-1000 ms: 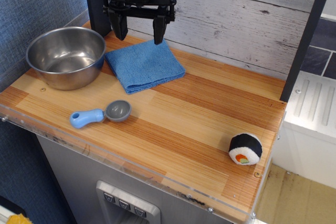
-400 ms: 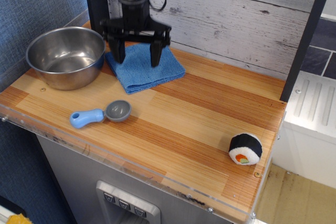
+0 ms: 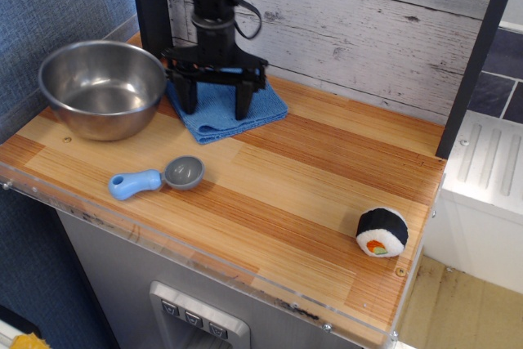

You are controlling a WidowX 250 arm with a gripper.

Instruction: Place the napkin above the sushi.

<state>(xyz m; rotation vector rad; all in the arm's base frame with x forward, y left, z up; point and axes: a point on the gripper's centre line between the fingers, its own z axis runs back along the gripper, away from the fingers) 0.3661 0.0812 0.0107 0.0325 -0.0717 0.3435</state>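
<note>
The blue napkin [image 3: 222, 110] lies flat on the wooden counter at the back left, next to the steel bowl. My black gripper [image 3: 216, 108] is open and lowered straight onto the napkin, with one fingertip [image 3: 189, 105] near its left side and the other near its right side, both touching or just above the cloth. The sushi [image 3: 382, 232] is a small black roll with a white face. It sits near the front right corner of the counter, far from the gripper.
A steel bowl [image 3: 101, 87] stands at the back left. A grey scoop with a light blue handle [image 3: 157, 177] lies in front of the napkin. A whitewashed plank wall [image 3: 368, 30] runs behind the counter. A dark post [image 3: 478, 55] stands at the right.
My gripper has come down from above the napkin's back edge onto the cloth, moving slightly forward, fingers still spread. The bowl has shifted very slightly. The napkin, scoop and sushi have not moved.
</note>
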